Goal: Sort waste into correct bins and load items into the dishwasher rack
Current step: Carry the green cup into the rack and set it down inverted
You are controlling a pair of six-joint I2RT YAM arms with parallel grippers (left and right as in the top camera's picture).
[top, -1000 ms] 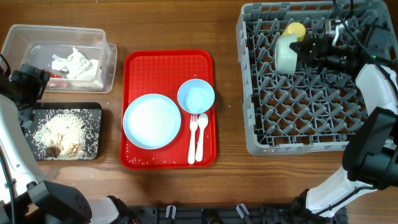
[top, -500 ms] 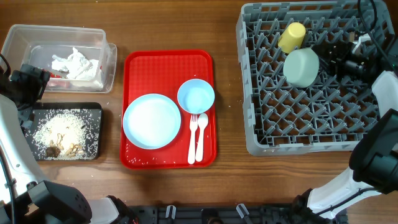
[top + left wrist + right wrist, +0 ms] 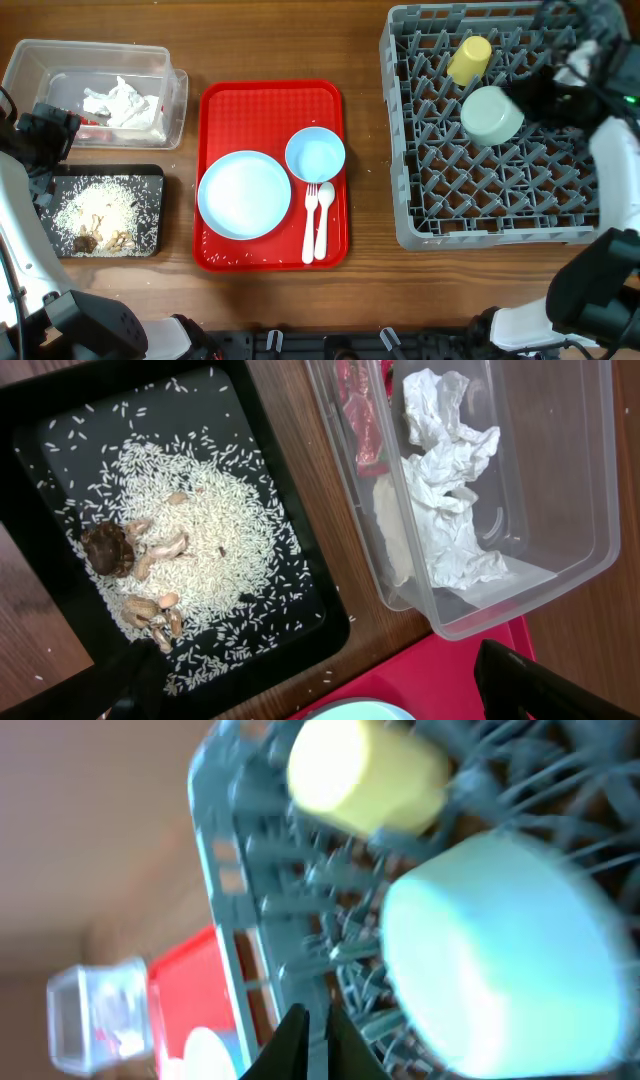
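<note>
The grey dishwasher rack (image 3: pixel 480 200) holds the small yellow cup (image 3: pixel 468 60) and the pale-green bowl (image 3: pixel 492 113). My right gripper (image 3: pixel 540 100) is just right of the bowl, shut and empty. In the blurred right wrist view its fingers (image 3: pixel 310 1040) sit below the bowl (image 3: pixel 500 970) and cup (image 3: pixel 365 775). My left gripper (image 3: pixel 320 695) is open and empty above the black tray (image 3: pixel 300 560) of food scraps and rice (image 3: pixel 150 570). The clear tub (image 3: pixel 560 510) holds white napkins (image 3: pixel 445 490) and a red wrapper (image 3: pixel 360 410).
A red serving tray (image 3: pixel 270 95) in the middle carries the light-blue plate (image 3: pixel 244 194), light-blue bowl (image 3: pixel 315 155), white fork (image 3: pixel 310 225) and spoon (image 3: pixel 324 215). The tub (image 3: pixel 170 105) and black tray (image 3: pixel 150 175) stand at the far left beside my left arm (image 3: pixel 45 140).
My right gripper let go of the pale-green bowl, which now rests in the rack, and drew back to the right. The left arm has not moved.
</note>
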